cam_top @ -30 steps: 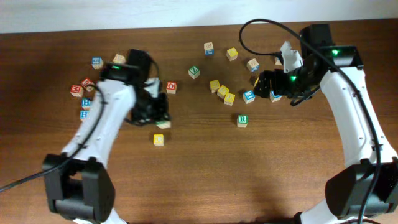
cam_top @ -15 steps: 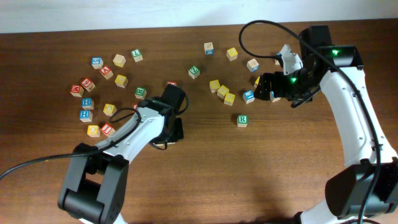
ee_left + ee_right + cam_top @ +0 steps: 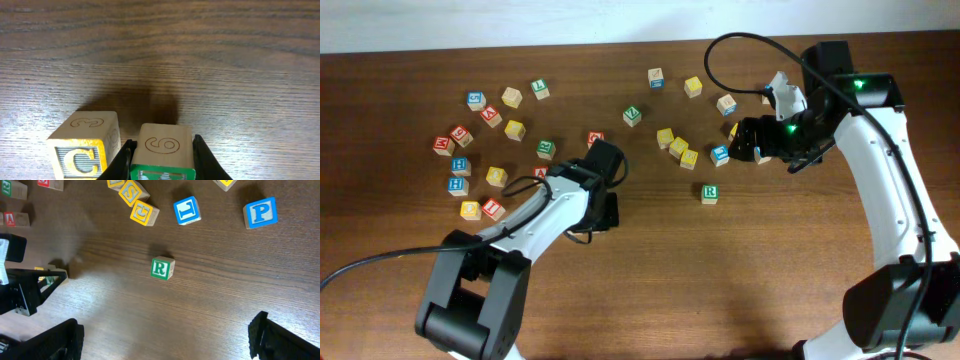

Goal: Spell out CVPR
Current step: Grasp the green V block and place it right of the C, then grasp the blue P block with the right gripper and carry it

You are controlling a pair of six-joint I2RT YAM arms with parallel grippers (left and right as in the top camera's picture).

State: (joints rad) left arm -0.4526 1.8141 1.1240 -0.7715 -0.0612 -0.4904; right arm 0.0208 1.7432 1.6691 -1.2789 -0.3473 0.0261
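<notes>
In the left wrist view my left gripper [image 3: 162, 161] is shut on a green block [image 3: 165, 145] with a 6 on its top face. The block sits low at the table, right beside a yellow C block [image 3: 85, 145] on its left. Overhead, the left gripper [image 3: 601, 211] is at mid-table and hides both blocks. The green R block [image 3: 710, 193] lies alone, and it also shows in the right wrist view [image 3: 162, 268]. A blue P block [image 3: 260, 212] lies beyond it. My right gripper [image 3: 752, 140] is open and empty above the table [image 3: 165, 345].
Several letter blocks lie scattered at the far left [image 3: 485, 150]. A group of yellow and blue blocks [image 3: 685, 152] lies near the right gripper, with more at the back [image 3: 692, 86]. The left arm [image 3: 22, 292] shows in the right wrist view.
The left arm came down near mid-table, carrying the green block to beside the yellow C block. The right arm stayed still.
</notes>
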